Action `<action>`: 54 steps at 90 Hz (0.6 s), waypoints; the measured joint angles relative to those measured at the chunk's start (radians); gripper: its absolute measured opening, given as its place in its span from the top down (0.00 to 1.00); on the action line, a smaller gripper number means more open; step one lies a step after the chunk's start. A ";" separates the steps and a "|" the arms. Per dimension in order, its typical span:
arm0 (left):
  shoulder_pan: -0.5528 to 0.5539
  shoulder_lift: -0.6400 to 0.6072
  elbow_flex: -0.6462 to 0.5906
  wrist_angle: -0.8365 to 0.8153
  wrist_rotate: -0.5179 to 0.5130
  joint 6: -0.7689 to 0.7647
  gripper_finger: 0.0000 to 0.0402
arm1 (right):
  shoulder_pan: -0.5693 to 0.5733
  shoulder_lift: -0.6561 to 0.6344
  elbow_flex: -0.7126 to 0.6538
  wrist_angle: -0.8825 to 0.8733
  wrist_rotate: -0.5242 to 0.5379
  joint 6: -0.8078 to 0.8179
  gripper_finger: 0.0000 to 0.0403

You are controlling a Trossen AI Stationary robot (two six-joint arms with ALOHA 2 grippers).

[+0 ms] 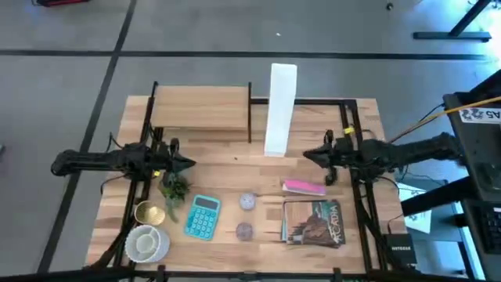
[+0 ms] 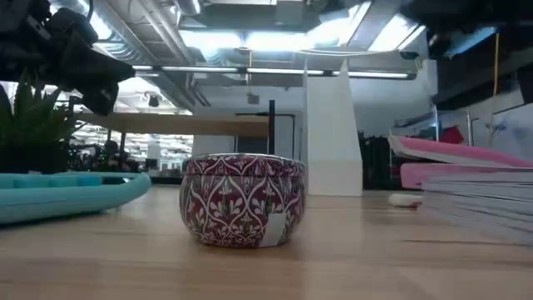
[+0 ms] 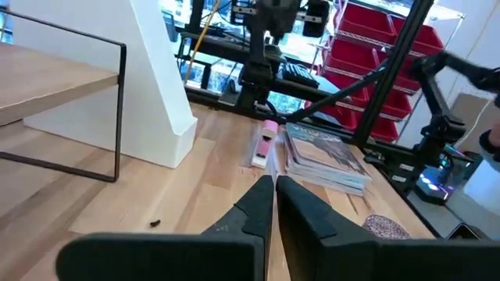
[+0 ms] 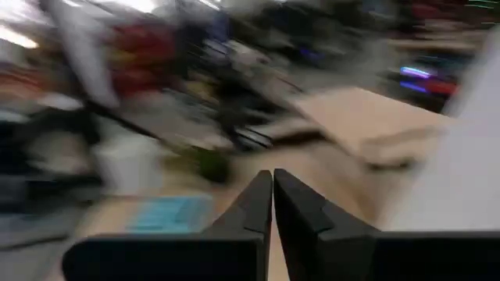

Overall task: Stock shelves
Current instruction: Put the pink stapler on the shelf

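Nearest the front edge of the bench [image 1: 235, 254] a white bowl [image 1: 145, 242] and a brass-coloured cup [image 1: 149, 212] sit at the left corner, with a teal calculator [image 1: 203, 216] just beside them toward the middle. Two small round tins follow: a patterned candle tin [image 1: 244, 231] near the front, and a paler tin [image 1: 247, 201] behind it. To the right lies a stack of magazines [image 1: 313, 223], and a pink case [image 1: 304, 187] sits just behind the stack. A small green plant [image 1: 174, 188] stands behind the cup, under the left gripper [image 1: 190, 162], which hovers over the left-middle of the bench with its fingers [image 3: 251, 209] pressed together, holding nothing. Opposite it, the right gripper [image 1: 307, 154] hangs above the right-middle of the bench, facing inward, its fingers [image 4: 255, 209] likewise closed together and empty. Farther back, the white file box [image 1: 280, 110] stands upright near the centre of the rear edge, and the light-wood shelf [image 1: 201, 110] on its black frame stands just beside it on the left, its top bare.
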 joint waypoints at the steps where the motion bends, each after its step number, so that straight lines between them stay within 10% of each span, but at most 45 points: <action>1: 0.000 0.000 0.000 0.000 0.000 0.000 0.99 | -0.001 0.017 0.010 0.001 0.014 0.001 1.00; 11: 0.000 0.000 0.000 0.000 0.000 0.000 0.99 | -0.001 0.161 0.088 -0.007 0.050 0.063 1.00; 35: 0.000 0.000 0.000 0.000 0.000 0.000 0.99 | 0.008 0.453 0.296 -0.076 -0.234 0.113 1.00; 54: 0.000 0.000 0.000 0.000 0.000 0.000 0.99 | 0.045 0.611 0.511 -0.420 -0.147 0.120 1.00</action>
